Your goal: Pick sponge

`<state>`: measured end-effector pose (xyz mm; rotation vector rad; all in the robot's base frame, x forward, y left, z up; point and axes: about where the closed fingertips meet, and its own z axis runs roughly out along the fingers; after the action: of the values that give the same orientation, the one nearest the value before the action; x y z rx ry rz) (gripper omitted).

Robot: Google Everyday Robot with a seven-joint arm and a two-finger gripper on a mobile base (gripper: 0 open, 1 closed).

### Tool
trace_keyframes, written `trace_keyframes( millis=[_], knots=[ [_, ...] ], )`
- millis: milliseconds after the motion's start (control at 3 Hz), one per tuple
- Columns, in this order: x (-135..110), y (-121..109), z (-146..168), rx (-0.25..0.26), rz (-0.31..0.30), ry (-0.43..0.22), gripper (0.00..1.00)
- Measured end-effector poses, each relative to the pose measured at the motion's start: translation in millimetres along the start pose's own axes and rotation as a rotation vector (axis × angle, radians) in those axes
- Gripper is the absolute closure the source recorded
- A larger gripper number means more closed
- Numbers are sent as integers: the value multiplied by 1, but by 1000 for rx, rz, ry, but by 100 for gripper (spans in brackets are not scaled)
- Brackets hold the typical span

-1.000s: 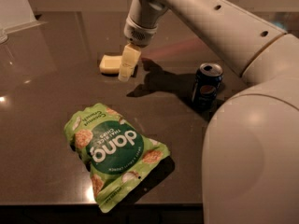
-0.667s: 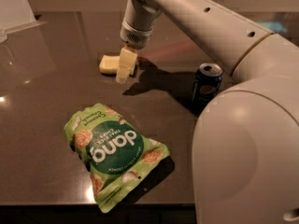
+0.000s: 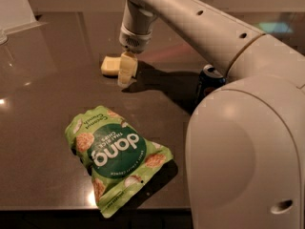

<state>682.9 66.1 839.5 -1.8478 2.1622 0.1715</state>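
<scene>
Gripper [image 3: 126, 78] nr 1 sponge [image 3: 109, 65]; 1 bag [image 3: 116, 159], 1 can [image 3: 208, 81].

We see a smooth, glossy dark table [image 3: 43, 109] — on it a shiny crinkled chip bag [image 3: 116, 159], a matt, soft-looking sponge [image 3: 109, 65], and the smooth-shelled gripper [image 3: 125, 79] just beside it.
</scene>
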Motion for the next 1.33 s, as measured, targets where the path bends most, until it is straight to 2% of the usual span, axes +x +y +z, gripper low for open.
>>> trace_keyframes(
  millis=[667,1000,1333],
  knots=[
    [-3,3,-6,-14,-12,-4,64],
    [0,6,-26,-15,-4,-27,86],
    [2,9,-63,-11,1,-64,100]
  ],
)
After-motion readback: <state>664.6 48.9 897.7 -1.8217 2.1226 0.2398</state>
